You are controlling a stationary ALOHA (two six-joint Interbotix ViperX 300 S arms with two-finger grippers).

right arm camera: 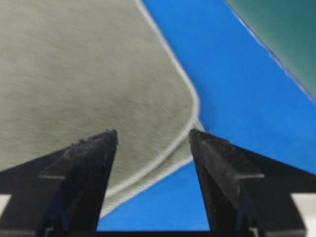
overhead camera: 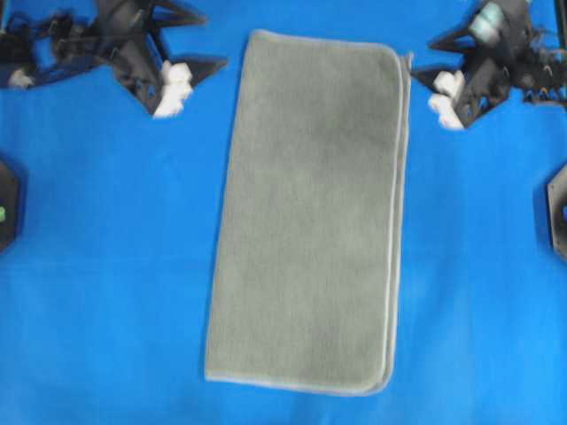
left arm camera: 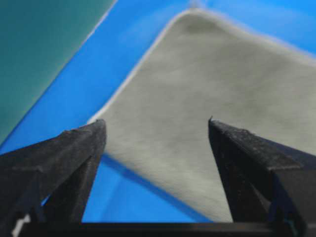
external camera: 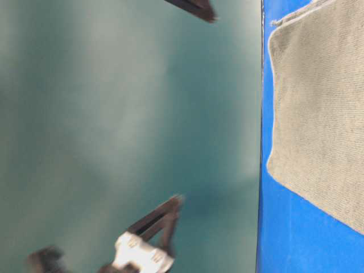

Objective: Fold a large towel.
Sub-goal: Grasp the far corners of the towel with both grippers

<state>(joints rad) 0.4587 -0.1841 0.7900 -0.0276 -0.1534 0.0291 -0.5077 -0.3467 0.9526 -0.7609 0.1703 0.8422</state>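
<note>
Blue sheet (overhead camera: 106, 266) carries the towel (overhead camera: 310, 212), already doubled, lying between both spread, empty grippers, left gripper (left arm camera: 155, 131) and right gripper (right arm camera: 153, 138). If your fingers (right arm camera: 94, 148) pinch only the top layer at the corner just ahead, the fold can open.

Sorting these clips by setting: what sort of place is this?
Probably a lab tabletop for robot trials: a bright blue sheet as work surface, a plain teal backdrop, and one towel between two open grippers.
</note>
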